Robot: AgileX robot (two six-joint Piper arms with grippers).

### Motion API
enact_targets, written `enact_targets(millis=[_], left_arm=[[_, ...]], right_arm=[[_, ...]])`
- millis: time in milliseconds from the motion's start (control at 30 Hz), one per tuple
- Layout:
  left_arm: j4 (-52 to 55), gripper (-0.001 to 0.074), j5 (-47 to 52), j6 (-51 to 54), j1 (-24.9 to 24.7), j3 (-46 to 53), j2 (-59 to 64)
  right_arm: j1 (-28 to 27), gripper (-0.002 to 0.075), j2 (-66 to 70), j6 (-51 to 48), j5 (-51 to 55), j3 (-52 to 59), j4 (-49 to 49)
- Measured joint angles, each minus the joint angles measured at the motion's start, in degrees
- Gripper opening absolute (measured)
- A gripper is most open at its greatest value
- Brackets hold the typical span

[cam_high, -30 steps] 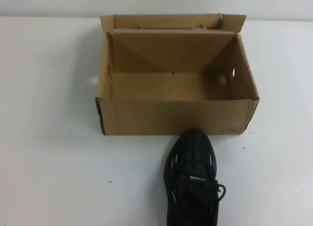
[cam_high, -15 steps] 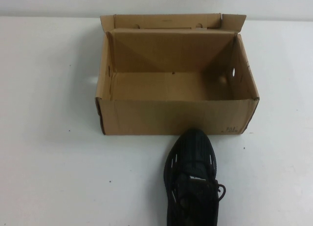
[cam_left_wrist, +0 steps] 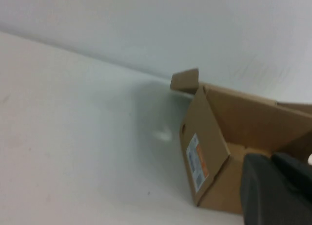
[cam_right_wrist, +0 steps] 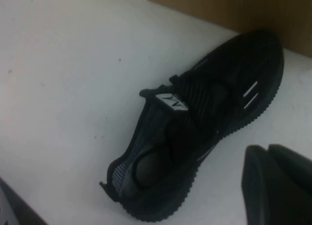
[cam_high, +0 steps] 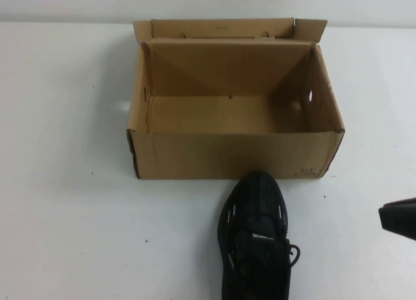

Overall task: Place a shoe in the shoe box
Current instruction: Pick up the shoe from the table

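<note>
- High view: the box [cam_high: 234, 154] sits open-topped mid-surface [cam_high: 65, 215], with bare room on both sides.
- The shoe [cam_high: 255, 238] lies just before the box's near wall, toe almost touching it, heel cut off by the near edge.
- Its long axis runs near to far, toe pointing at the box.
- Right claw [cam_high: 398, 219] enters at the right edge, apart from the shoe, pressed together.
- Left claw [cam_left_wrist: 273, 191], seemingly pressed together, shows only in its wrist view, near the box's labelled end.

Black shoe [cam_high: 255, 238], brown shoe box [cam_high: 227, 154]
</note>
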Motion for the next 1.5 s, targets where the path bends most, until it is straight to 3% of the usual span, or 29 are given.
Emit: enact_targets(millis=[200, 367, 533, 633, 833, 1000, 1200, 1267, 1400, 1500], left_arm=[[-1.4, -0.0003, 11.5, 5.4, 0.0, -6.5, 7.4], [-2.2, -0.0003, 17.5, 6.0, 0.0, -8.6, 13.8], [-2.3, -0.0003, 21.9, 6.4, 0.0, -8.6, 18.2], [-2.4, -0.0003, 23.5, 6.5, 0.0, -8.6, 19.5], [-2.4, -0.0003, 24.4, 6.5, 0.0, -8.6, 19.8], [-2.4, -0.0003, 25.1, 6.5, 0.0, -8.6, 19.8], [-2.6, -0.0003, 26.5, 6.5, 0.0, -8.6, 19.8], [-2.6, -0.0003, 27.1, 6.5, 0.0, -8.6, 19.8], [-2.6, -0.0003, 27.6, 6.5, 0.0, -8.6, 19.8], [-2.6, -0.0003, 27.6, 6.7, 0.0, -8.6, 19.8]], right_arm=[[4.9, 0.0001, 5.9, -1.9, 1.7, -6.7, -2.9], [16.3, 0.0074, 10.3, -1.2, 1.0, -8.7, -10.5], [29.4, 0.0092, 15.1, 3.5, -2.7, -8.7, -21.3], [34.5, 0.0125, 17.5, 4.6, -6.1, -8.7, -25.3], [37.9, 0.034, 23.8, 5.0, -12.6, -8.7, -27.0], [38.1, 0.0396, 28.9, 5.0, -17.1, -8.7, -30.1], [38.1, 0.0365, 35.2, 5.1, -22.4, -8.7, -34.1], [38.1, 0.0308, 37.0, 5.1, -23.5, -8.7, -34.9], [38.1, 0.0076, 39.1, 5.1, -24.3, -8.7, -35.4], [38.1, 0.0015, 39.0, 5.1, -24.5, -8.7, -35.0]])
